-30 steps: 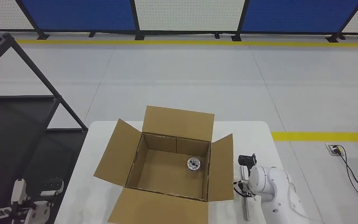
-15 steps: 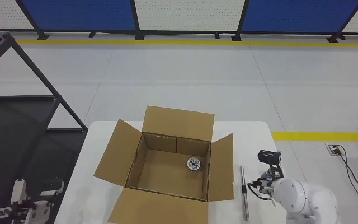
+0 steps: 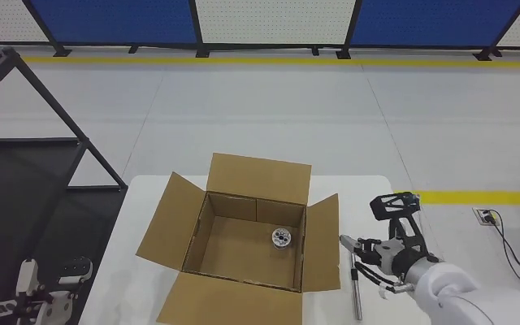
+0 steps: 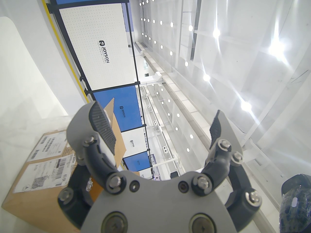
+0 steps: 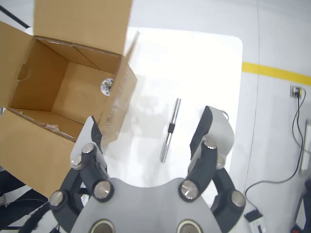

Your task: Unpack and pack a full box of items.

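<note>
The open cardboard box (image 3: pixel 260 180) stands in the middle of the white table (image 3: pixel 370 188) with all its flaps spread. On its floor lies a small round silver item (image 3: pixel 281 237), near the right wall. A metal rod (image 3: pixel 355 286) lies flat on the table to the right of the box. My right gripper (image 3: pixel 370 227) hangs open above the table just right of the rod; in the right wrist view the rod (image 5: pixel 170 134) lies below its empty gripper (image 5: pixel 150 117), beside the box (image 5: pixel 80 18) and round item (image 5: pixel 107 86). My left gripper (image 4: pixel 158 112) is open and empty, held well above table height, far to the left of the box.
The left gripper (image 3: pixel 50 280) sits off the table's left edge near a black frame (image 3: pixel 49 154). Bare tabletop lies behind and to the right of the box. A cable and wall socket (image 5: pixel 297 90) are on the floor to the right.
The right arm has drawn back to the right from over the rod and its open gripper has swung up. The rod stays on the table. The left arm has not moved.
</note>
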